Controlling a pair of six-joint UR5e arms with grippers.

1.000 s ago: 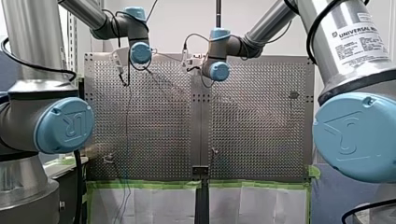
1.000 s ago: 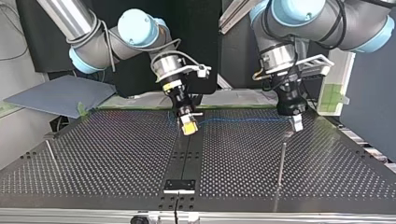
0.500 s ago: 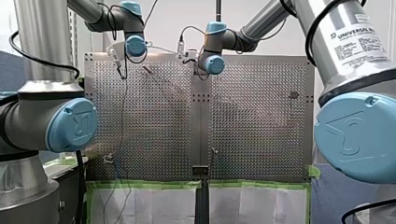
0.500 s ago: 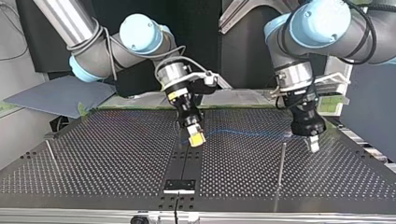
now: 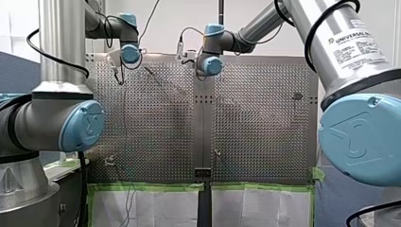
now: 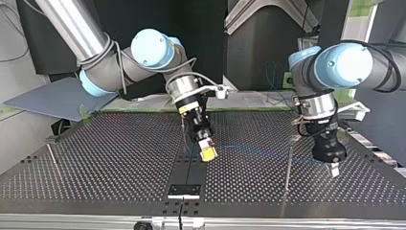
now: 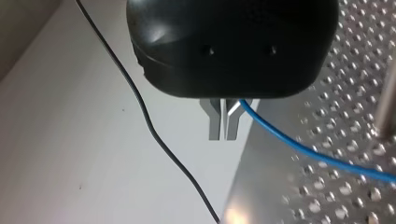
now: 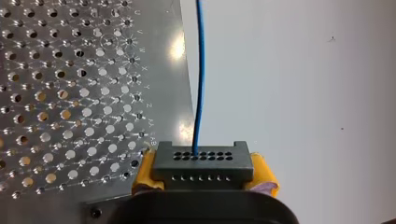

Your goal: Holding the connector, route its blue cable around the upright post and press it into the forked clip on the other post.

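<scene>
Two yellow pads (image 8: 142, 173) of my right gripper (image 8: 201, 173) are pinching the black connector (image 8: 201, 161) by its short ends. Its long axis is lying crosswise between the fingers, and its face of small holes is pointing straight ahead, away from the wrist. Out of one of those holes the blue cable (image 8: 200, 84) is running straight ahead of the gripper, in line with the fingers. It is passing along the edge of the perforated table (image 8: 70, 93).

My left gripper (image 7: 224, 122) is holding its two metal fingers (image 7: 214, 122) pressed almost together, with only a slit showing between them. The blue cable is coming out from between them near their roots and slanting off to one side over the perforated plate. An upright post (image 7: 386, 100) is standing beside those fingers, apart from them, on the side the cable is leaving to. On the fingers' other side a black wire (image 7: 154, 135) is trailing across a pale surface.

Seen from across the table, both grippers are hanging above the plate with fingertips pointing down, the right one tilting. The cable is stretching nearly level from one set of fingertips to the other. The upright post is standing between the grippers, much nearer my left fingers, and the cable is crossing it near its top; on which side of the post, I cannot tell. Farther off, beyond my right gripper on the side away from my left, a second thin post (image 6: 51, 157) is standing well apart. Its top is too small to tell whether it is forked.
</scene>
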